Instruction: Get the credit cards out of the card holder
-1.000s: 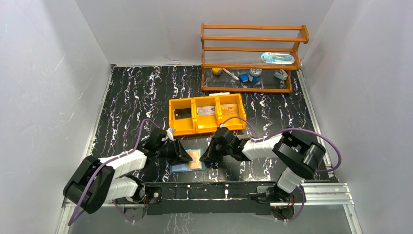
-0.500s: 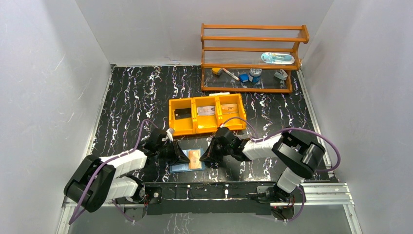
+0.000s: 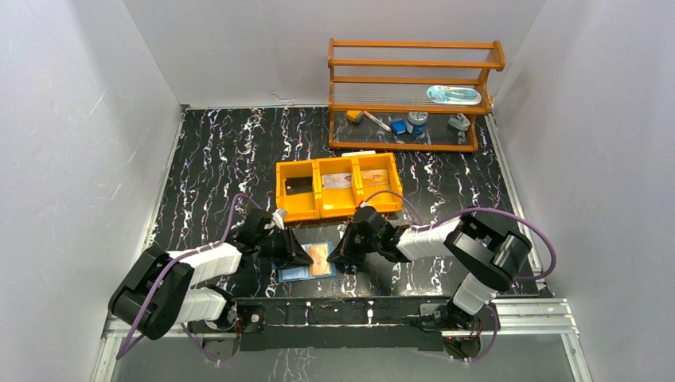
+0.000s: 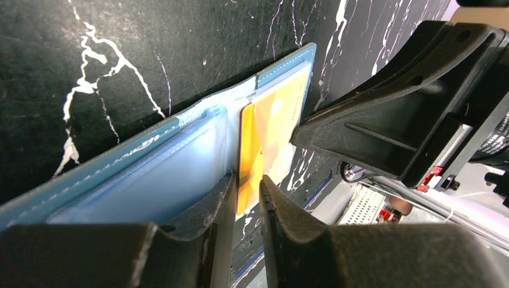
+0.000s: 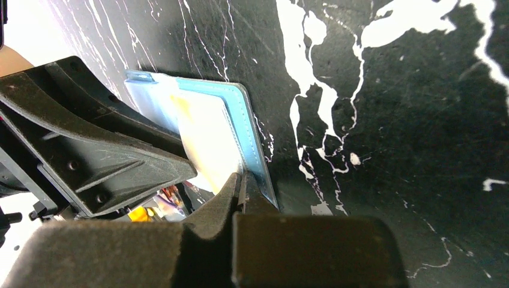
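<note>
The blue card holder [image 3: 298, 270] lies open on the table between my grippers. An orange credit card [image 3: 319, 256] sits in its right leaf. In the left wrist view the left gripper [image 4: 247, 180] has its jaws a narrow gap apart, straddling the near corner of the orange card [image 4: 270, 132] beside the pale blue leaf [image 4: 150, 162]. In the right wrist view the right gripper [image 5: 242, 180] is shut on the right edge of the card holder [image 5: 243, 120], with the card [image 5: 207, 138] just inside. The two grippers face each other closely.
An orange three-compartment tray [image 3: 280, 191] stands just behind the wallet, with flat cards in its compartments. A wooden shelf [image 3: 414, 95] with small items is at the back right. White walls close in both sides.
The left gripper has closed its jaws slightly. The right arm and the wallet have stayed put.
</note>
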Available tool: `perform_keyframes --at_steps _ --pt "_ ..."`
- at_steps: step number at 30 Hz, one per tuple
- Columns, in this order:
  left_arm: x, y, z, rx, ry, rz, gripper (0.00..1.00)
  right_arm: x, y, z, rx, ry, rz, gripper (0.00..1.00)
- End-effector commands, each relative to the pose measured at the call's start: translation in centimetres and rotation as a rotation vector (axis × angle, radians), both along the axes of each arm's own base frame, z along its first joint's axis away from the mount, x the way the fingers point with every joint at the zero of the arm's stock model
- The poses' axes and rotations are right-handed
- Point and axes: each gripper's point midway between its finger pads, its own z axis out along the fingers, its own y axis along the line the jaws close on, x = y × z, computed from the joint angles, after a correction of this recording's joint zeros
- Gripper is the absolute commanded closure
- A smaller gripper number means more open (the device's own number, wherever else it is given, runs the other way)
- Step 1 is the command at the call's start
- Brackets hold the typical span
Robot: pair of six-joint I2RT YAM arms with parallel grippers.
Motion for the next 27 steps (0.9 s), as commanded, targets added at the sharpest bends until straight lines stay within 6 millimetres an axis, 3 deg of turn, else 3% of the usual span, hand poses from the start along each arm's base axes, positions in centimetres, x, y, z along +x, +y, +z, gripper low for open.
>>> perform_keyframes --at_steps 1,8,18,24,27 --pt "-1.1 0.1 -1.8 0.038 0.016 -0.057 0.83 -1.3 -0.2 -1.9 -0.064 0.018 0.056 1.00" --pt "0.1 1.0 -2.0 0.138 0.008 -0.008 1.00 -1.1 0.0 -1.6 -0.064 0.004 0.065 1.00" --pt "1.4 0.9 -0.1 0.150 -0.064 -0.016 1.00 -1.0 0.0 -0.7 -0.041 -0.020 0.057 1.00" --pt "1.5 0.8 1.1 0.147 -0.097 -0.052 1.00 -0.6 0.5 0.2 -0.024 -0.050 0.070 0.84" --pt "1.2 0.9 1.1 0.147 -0.095 -0.058 1.00 -0.6 0.9 0.3 -0.020 -0.055 0.092 0.88"
